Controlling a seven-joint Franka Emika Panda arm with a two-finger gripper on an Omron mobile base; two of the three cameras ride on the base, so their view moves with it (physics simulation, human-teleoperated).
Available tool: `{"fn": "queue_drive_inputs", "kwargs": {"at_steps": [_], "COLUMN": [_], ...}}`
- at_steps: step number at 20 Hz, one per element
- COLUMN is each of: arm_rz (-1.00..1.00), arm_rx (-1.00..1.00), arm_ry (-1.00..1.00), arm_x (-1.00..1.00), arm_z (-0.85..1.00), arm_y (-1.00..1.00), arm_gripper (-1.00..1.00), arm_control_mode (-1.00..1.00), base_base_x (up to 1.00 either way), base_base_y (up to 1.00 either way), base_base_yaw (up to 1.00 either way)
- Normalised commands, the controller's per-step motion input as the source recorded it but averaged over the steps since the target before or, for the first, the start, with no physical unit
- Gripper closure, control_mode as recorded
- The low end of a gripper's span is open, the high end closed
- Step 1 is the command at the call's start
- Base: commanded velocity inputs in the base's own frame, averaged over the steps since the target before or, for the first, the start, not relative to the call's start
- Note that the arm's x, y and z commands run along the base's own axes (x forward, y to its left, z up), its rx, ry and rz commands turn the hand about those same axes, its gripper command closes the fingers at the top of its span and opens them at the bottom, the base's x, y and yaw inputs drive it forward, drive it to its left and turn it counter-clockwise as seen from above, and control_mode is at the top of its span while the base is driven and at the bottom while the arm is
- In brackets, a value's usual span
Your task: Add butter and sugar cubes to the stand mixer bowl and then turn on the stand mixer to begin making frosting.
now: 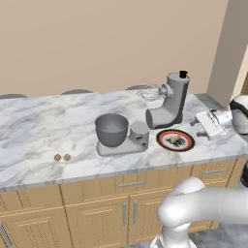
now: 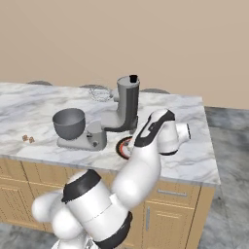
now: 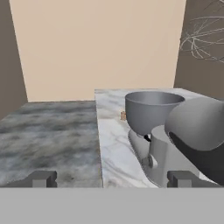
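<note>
Left base view: stand mixer bowl (image 1: 112, 129) empty; plate (image 1: 175, 140) holds food | hand (image 3: 111, 178) released

A white marble countertop (image 1: 43, 126) veined in grey is seen above tan wooden cabinets (image 1: 97, 213) with silver handles. The stand mixer (image 1: 167, 104) and the stand mixer bowl (image 1: 112, 129) are coloured grey. The sugar cubes (image 1: 62, 157) are speckled tan-brown. A red-rimmed plate (image 1: 175, 140) with a dark centre is shown. The wall (image 1: 97, 43) is painted beige.
</note>
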Motion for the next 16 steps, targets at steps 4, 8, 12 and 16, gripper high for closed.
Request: {"fn": "queue_drive_inputs", "kwargs": {"at_steps": [4, 8, 12, 16], "arm_rz": [0.0, 0.0, 0.0, 0.0], "arm_rx": [0.0, 0.0, 0.0, 0.0], "arm_ry": [0.0, 0.0, 0.0, 0.0], "arm_x": [0.6, 0.48, 0.33, 0.19], "arm_z": [-0.35, -0.35, -0.38, -0.36], "arm_y": [0.0, 0.0, 0.0, -0.02], "arm_gripper": [-1.0, -1.0, -1.0, -1.0], "arm_control_mode": [-1.0, -1.0, -1.0, -1.0], "base_base_x": [0.0, 0.0, 0.0, 0.0], "base_base_y": [0.0, 0.0, 0.0, 0.0], "base_base_yaw": [0.0, 0.0, 0.0, 0.0]}}
